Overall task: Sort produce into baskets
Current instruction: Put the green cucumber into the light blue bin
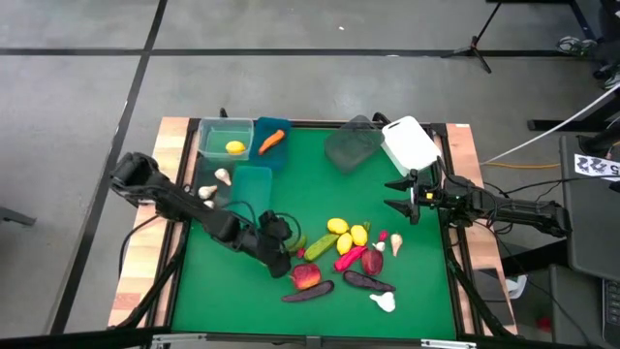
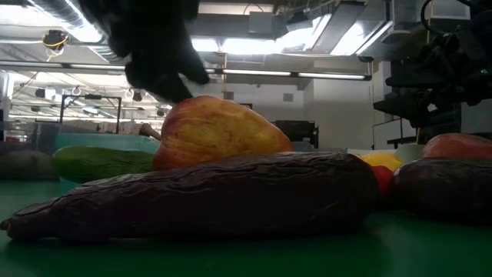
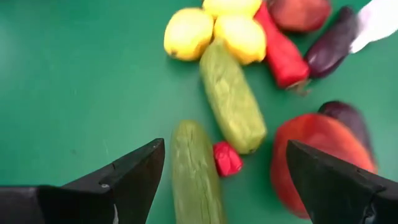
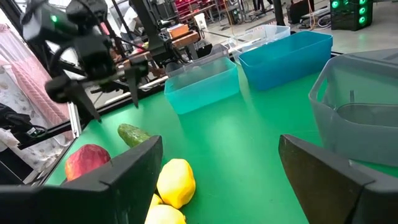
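Nearest the low camera, a dark purple eggplant is seen lying flat on the green table, with a red apple just behind it. The left gripper is shown low over the produce pile, fingers wide apart and empty, astride the near cucumber; a second cucumber, a small red piece and the apple lie just beside it. Three lemons are clustered beyond. The right gripper is held off at the table's right edge near the white basket, fingers apart, nothing between them. A lemon sits in the clear green basket and a carrot in the blue basket; the teal basket and the grey basket appear empty. Risk is judged to lie in crowding — on closing, one finger may catch the red piece or nudge the apple, so that the cucumber is pinched askew, rolls free, or two items are lifted together.
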Available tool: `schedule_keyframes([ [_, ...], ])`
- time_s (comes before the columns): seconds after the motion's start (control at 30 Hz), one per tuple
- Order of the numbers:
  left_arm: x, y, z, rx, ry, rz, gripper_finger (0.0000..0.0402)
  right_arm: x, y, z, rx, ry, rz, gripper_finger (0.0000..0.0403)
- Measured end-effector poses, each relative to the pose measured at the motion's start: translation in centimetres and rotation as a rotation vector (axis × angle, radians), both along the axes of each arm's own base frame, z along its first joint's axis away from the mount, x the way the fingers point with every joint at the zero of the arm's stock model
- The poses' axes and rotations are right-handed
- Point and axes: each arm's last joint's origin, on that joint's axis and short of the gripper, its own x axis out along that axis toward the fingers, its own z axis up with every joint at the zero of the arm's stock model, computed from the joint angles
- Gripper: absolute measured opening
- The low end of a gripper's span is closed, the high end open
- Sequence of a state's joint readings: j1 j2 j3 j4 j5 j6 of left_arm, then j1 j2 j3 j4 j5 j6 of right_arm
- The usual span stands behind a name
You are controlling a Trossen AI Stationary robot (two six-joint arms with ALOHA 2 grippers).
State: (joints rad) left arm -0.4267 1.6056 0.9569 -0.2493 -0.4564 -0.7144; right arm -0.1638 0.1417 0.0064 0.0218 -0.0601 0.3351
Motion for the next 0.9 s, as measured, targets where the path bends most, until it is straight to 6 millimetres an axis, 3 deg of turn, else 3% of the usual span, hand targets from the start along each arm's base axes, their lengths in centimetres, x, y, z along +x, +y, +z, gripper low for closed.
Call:
schedule_keyframes([
  [0.2,0.6,-0.4,-2.9,0.013,0.085,0.016,0.0327,0.0,0.0,0.0,0.0,0.0,0.0,0.0319],
  [0.6,0.6,-0.5,-6.7,0.011,0.26,0.008,0.0327,0.0,0.0,0.0,0.0,0.0,0.0,0.0319],
  [0.77,0.7,-0.5,-6.9,-0.03,0.268,0.026,0.0319,0.0,0.0,0.0,0.0,0.0,0.0,0.0319],
  [0.9,0.7,-0.4,-6.8,-0.041,0.265,0.034,0.0282,0.0,0.0,0.0,0.0,0.0,0.0,0.0319],
])
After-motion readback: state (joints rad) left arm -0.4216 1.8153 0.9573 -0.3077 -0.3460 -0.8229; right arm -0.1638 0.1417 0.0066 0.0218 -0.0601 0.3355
